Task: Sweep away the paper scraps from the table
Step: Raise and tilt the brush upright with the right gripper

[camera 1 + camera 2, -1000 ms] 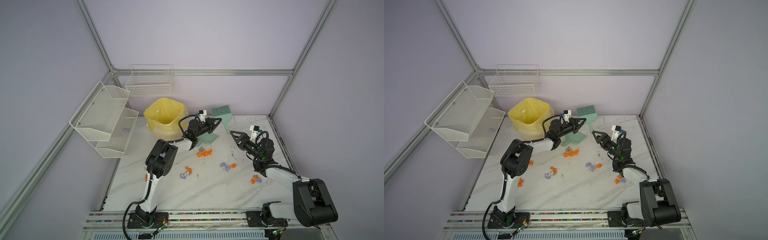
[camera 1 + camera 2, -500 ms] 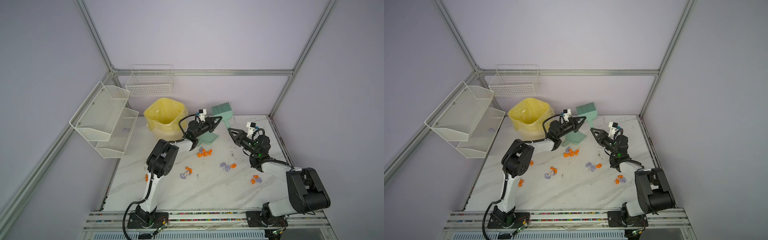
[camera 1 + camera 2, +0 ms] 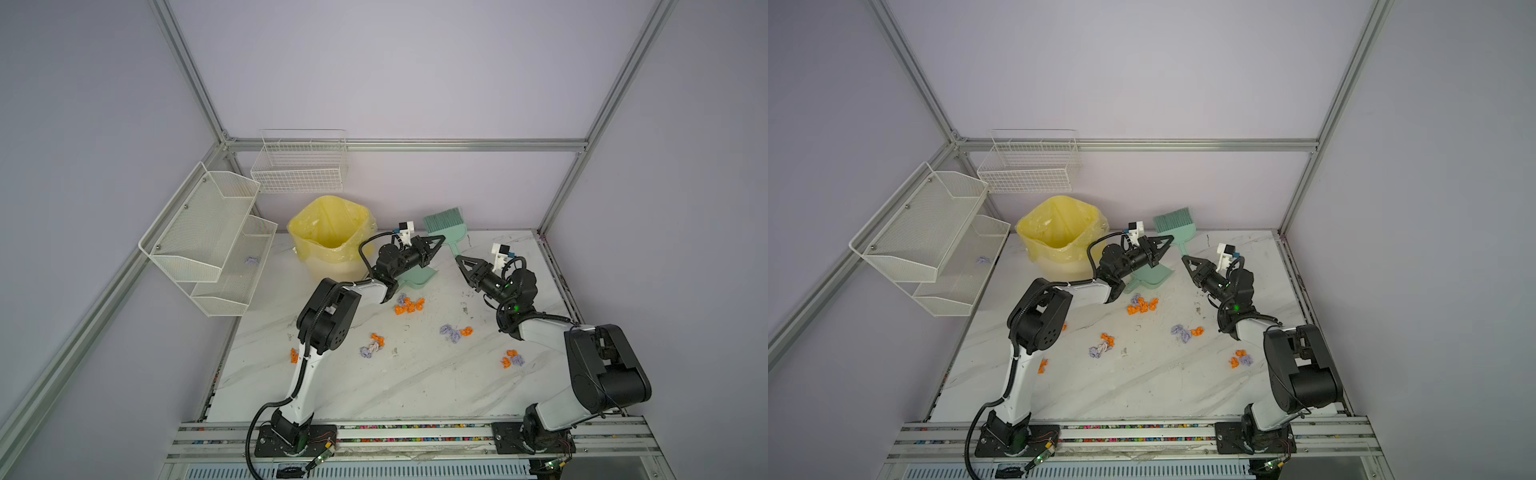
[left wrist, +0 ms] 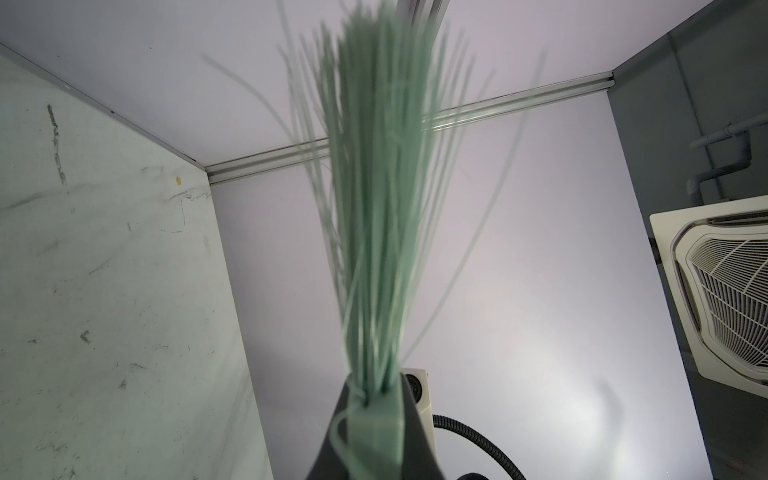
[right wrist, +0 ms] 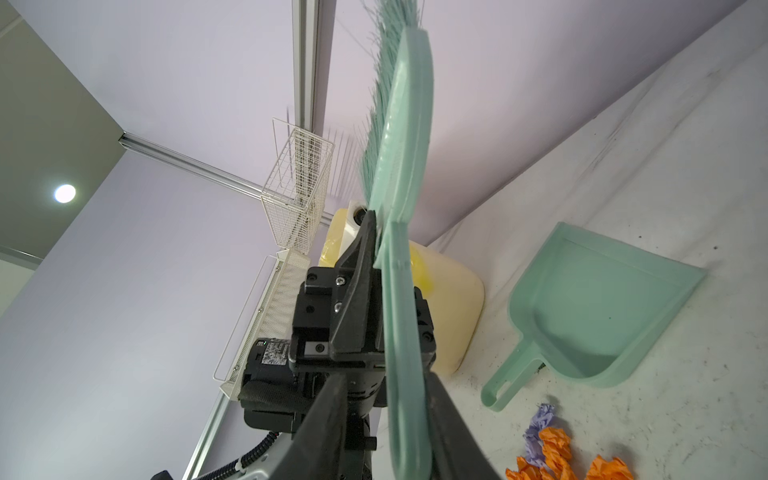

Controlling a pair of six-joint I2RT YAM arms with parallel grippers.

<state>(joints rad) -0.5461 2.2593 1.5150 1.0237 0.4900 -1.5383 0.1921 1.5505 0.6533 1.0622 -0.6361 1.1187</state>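
Orange and lavender paper scraps lie in small clusters on the white marble table [image 3: 395, 386]: one [image 3: 409, 306] near the dustpan, others mid-table [image 3: 453, 332], at the right [image 3: 511, 359] and toward the left [image 3: 372, 345]. My left gripper [image 3: 440, 239] [image 4: 374, 415] is shut on a green brush [image 3: 444, 224] just below its head, bristles [image 4: 378, 208] pointing up. My right gripper [image 3: 459, 259] [image 5: 386, 376] straddles the lower end of the brush handle [image 5: 405, 374]. One finger [image 5: 440, 399] touches the handle; a gap shows at the other.
A green dustpan [image 3: 417, 277] [image 5: 598, 307] lies on the table beneath the left arm. A yellow-lined bin [image 3: 332, 237] stands at the back left. White mesh shelves [image 3: 208, 232] holding one lavender wad [image 3: 251, 260] and a wire basket [image 3: 299, 166] hang on the left walls.
My right gripper has moved back and left to the brush handle, and its jaws have narrowed around it. The left gripper has kept the brush raised in nearly the same place.
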